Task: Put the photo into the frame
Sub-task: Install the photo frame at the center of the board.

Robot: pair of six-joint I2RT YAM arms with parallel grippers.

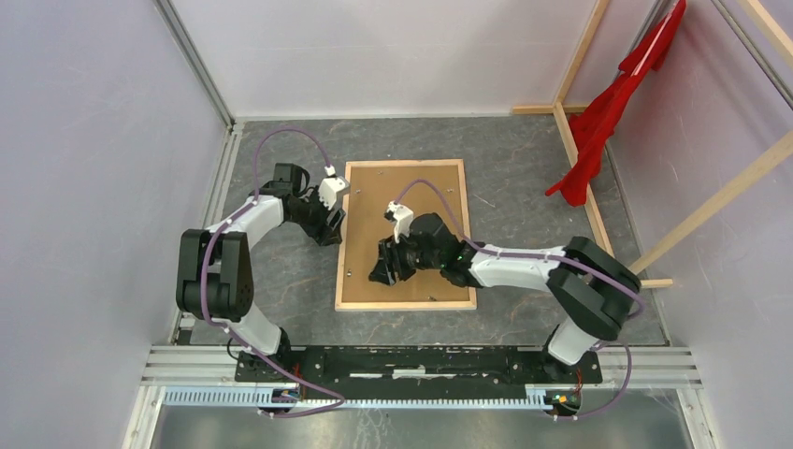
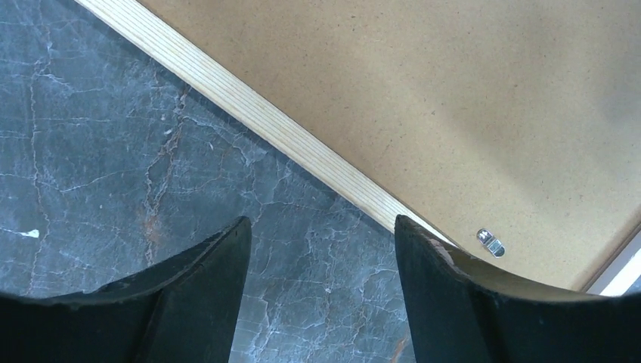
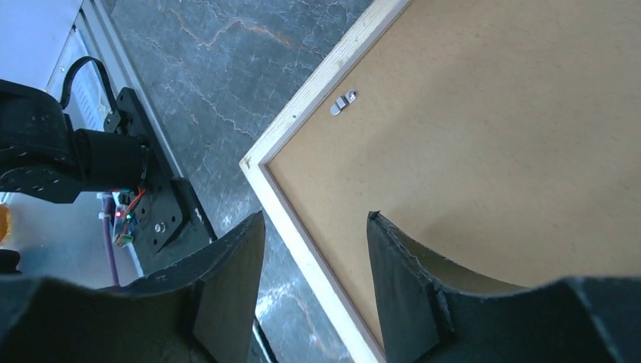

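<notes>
The frame (image 1: pixel 405 305) lies back up on the dark marble table, light wood border showing. The plain brown backing board (image 1: pixel 411 201) fills it. The photo is hidden. My left gripper (image 1: pixel 329 229) is open and empty at the frame's left edge. In the left wrist view (image 2: pixel 321 223) it hangs over the table, with the wood border (image 2: pixel 249 102) and a metal clip (image 2: pixel 490 242) beside its right finger. My right gripper (image 1: pixel 382 271) is open and empty above the frame's near left corner. In the right wrist view (image 3: pixel 316 218) its jaws straddle the border (image 3: pixel 291 227).
A red cloth (image 1: pixel 608 112) hangs at the back right over bare wooden beams (image 1: pixel 580 164). Another beam (image 1: pixel 720 201) slants at the right. Walls close in the left and back. The arms' base rail (image 1: pixel 421 360) runs along the near edge. A second clip (image 3: pixel 344 102) sits near the frame's corner.
</notes>
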